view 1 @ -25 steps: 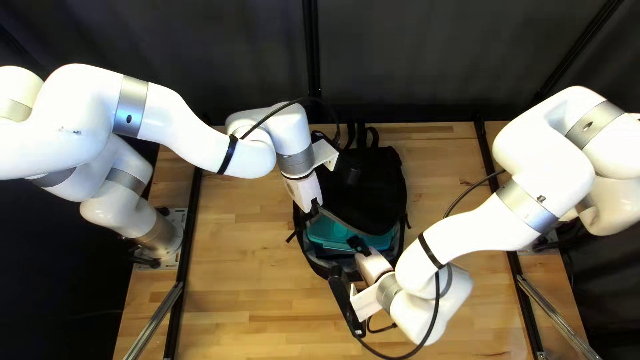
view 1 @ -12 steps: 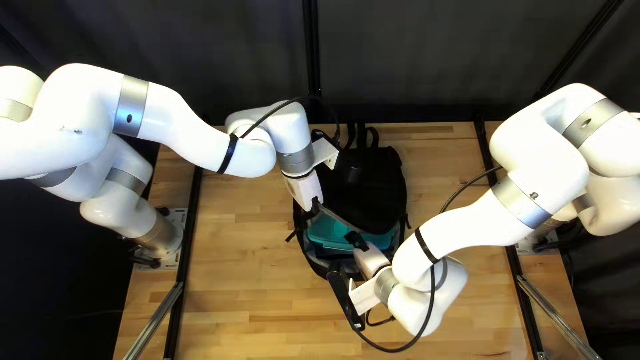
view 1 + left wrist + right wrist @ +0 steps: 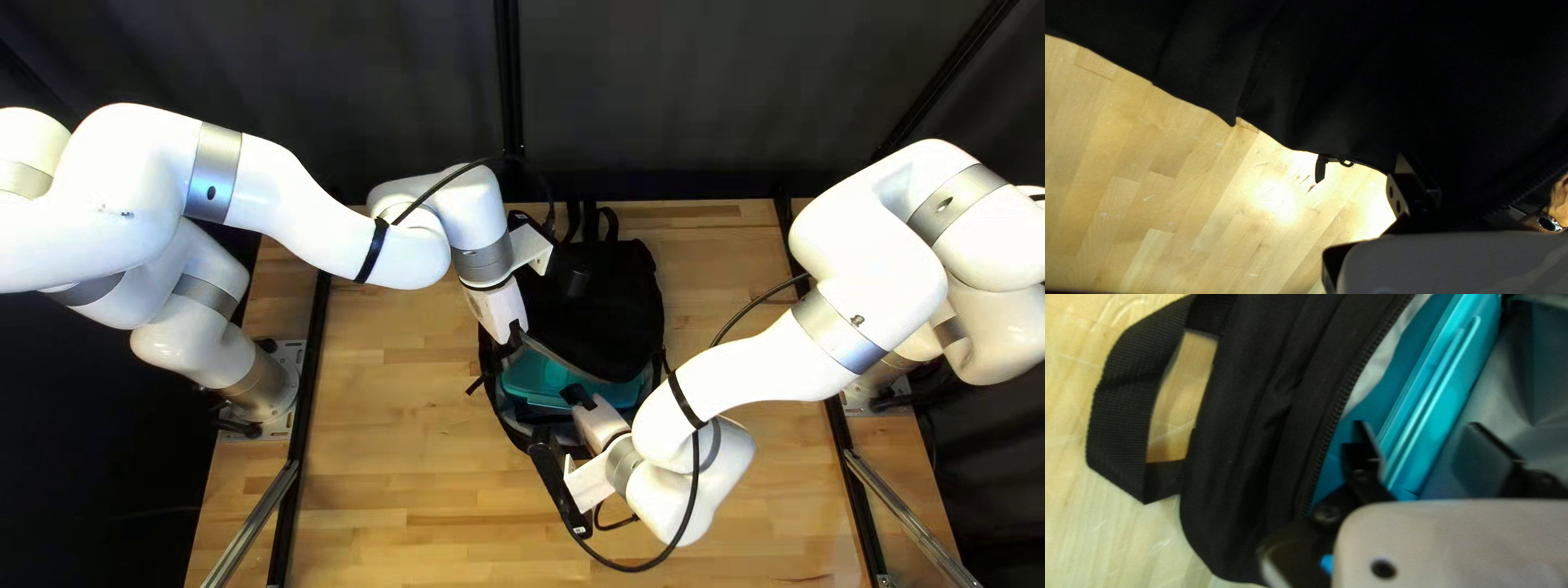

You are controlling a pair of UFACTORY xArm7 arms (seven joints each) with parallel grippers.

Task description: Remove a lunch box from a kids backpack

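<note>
Top left view: lunch box [image 3: 536, 381] partly hidden.

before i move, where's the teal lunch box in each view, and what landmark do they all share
Top left view: the teal lunch box is near the middle, in the open backpack.
Left wrist view: not in it.
Right wrist view: ahead of the right claw, showing between its open fingers.
Shared landmark: the black fabric of the backpack.
</note>
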